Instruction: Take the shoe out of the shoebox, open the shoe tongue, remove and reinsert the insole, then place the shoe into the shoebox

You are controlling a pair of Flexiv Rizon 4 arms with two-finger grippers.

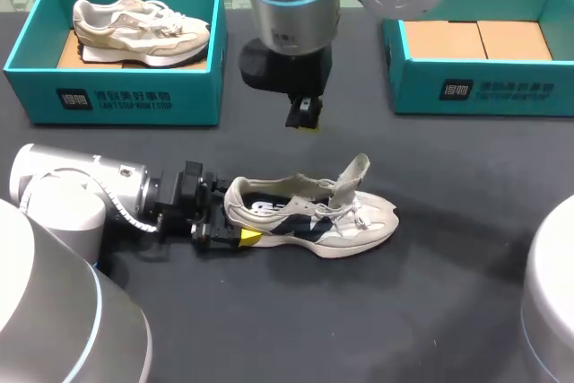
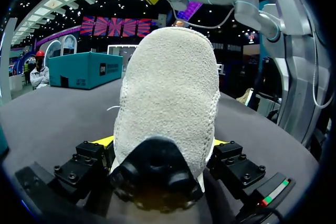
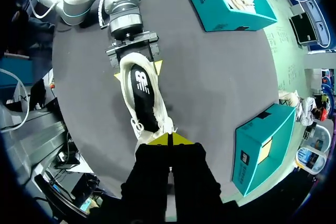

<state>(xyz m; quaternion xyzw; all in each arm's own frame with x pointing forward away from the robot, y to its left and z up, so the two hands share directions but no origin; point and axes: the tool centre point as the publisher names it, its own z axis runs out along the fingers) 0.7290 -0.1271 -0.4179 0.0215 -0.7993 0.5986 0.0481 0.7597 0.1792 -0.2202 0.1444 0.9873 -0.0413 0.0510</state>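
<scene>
The cream and beige shoe [image 1: 314, 217] stands on its sole in the middle of the dark table [image 1: 404, 311], out of either box, its heel toward my left arm and its toe toward the right side of the head view. Its tongue [image 1: 352, 175] is pulled up and stands clear of the opening. Inside it lies the dark insole [image 3: 140, 85] with a white mark, flat within the shoe as far as the right wrist view shows. The left gripper [image 1: 235, 220] lies low on the table and clamps the heel: in the left wrist view the fuzzy heel fills the space between the fingers, with a yellow tip pressed against each side. The right wrist view shows the same hold from above. The right gripper [image 1: 305, 123] hangs above the table just behind the shoe's middle, apart from it. Its two yellow tips [image 3: 169, 140] are pressed together with nothing between them. Well behind the shoe, at the far left, sits the left shoebox [image 1: 112, 100], teal, with a second shoe [image 1: 139, 29] of the same kind lying in it. At the far right sits the right shoebox [image 1: 484, 91], also teal, showing its brown cardboard floor [image 1: 475, 40].
</scene>
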